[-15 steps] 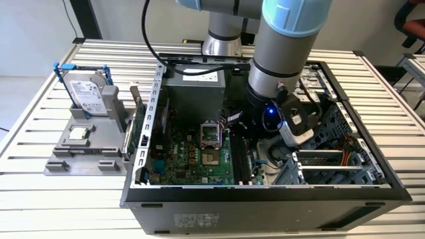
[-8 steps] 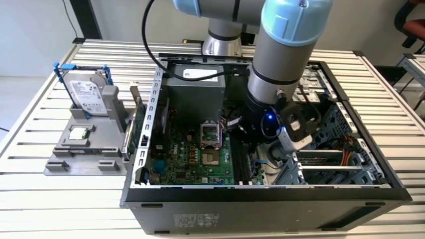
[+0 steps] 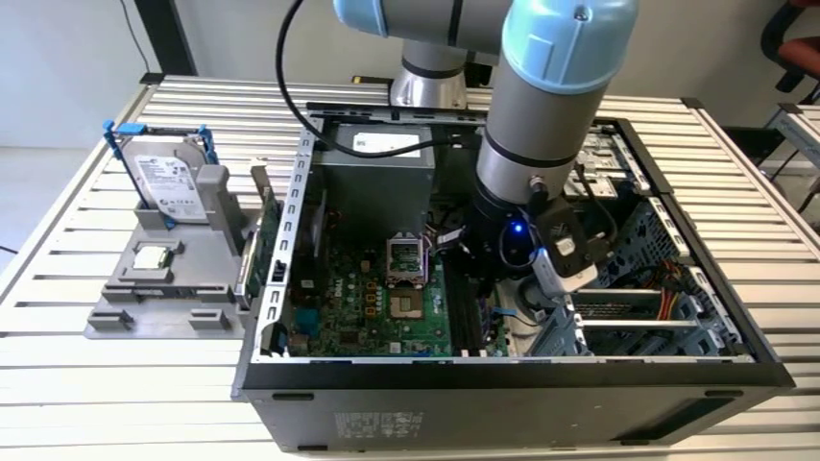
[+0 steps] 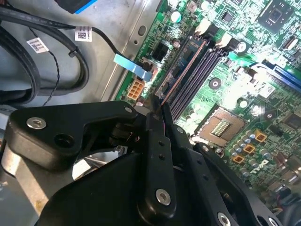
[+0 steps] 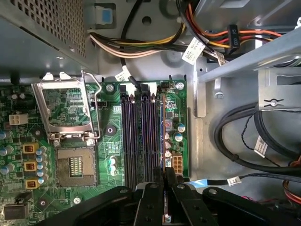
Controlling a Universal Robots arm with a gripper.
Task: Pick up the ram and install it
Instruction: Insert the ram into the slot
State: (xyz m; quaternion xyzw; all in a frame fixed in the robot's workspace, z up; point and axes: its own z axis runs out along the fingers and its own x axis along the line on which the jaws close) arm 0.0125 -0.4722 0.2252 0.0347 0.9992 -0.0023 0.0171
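Observation:
In both wrist views my gripper (image 4: 157, 113) (image 5: 164, 175) is shut on the ram (image 4: 182, 63) (image 5: 162, 134). The ram is a thin dark board seen edge-on. It runs from between the fingertips along the outermost of the dark memory slots (image 5: 141, 136) on the green motherboard (image 3: 372, 307). I cannot tell whether it sits in that slot or just over it. In the exterior view the arm reaches down into the open computer case (image 3: 513, 370), and the gripper (image 3: 485, 274) is low over the slots near the case's middle.
Beside the slots are an open processor socket (image 5: 75, 165) and its raised metal frame (image 5: 63, 108). Cable bundles (image 5: 240, 136) and a drive cage (image 3: 640, 307) crowd the far side. Outside the case, a grey holder (image 3: 167, 288) carries a hard drive (image 3: 167, 178) and a square chip (image 3: 152, 256).

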